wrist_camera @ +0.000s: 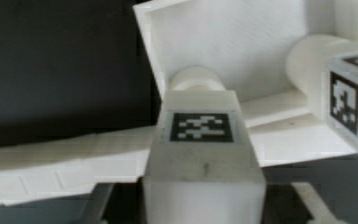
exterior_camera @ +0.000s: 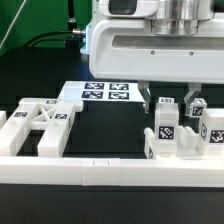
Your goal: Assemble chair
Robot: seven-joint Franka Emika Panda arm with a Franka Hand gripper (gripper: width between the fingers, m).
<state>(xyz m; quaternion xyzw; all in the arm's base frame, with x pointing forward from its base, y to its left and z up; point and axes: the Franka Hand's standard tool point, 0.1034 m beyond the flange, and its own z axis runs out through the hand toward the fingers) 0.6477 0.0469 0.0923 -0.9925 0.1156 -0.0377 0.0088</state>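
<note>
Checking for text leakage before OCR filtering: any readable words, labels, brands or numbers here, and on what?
No words, brands or numbers can be read in either view.
Square black-and-white fiducial tags only, patterns rather than text: on the marker board, the flat chair piece and the upright chair pieces.
Wrist view: the same kind of tag on the near chair piece, no printed digits.
</note>
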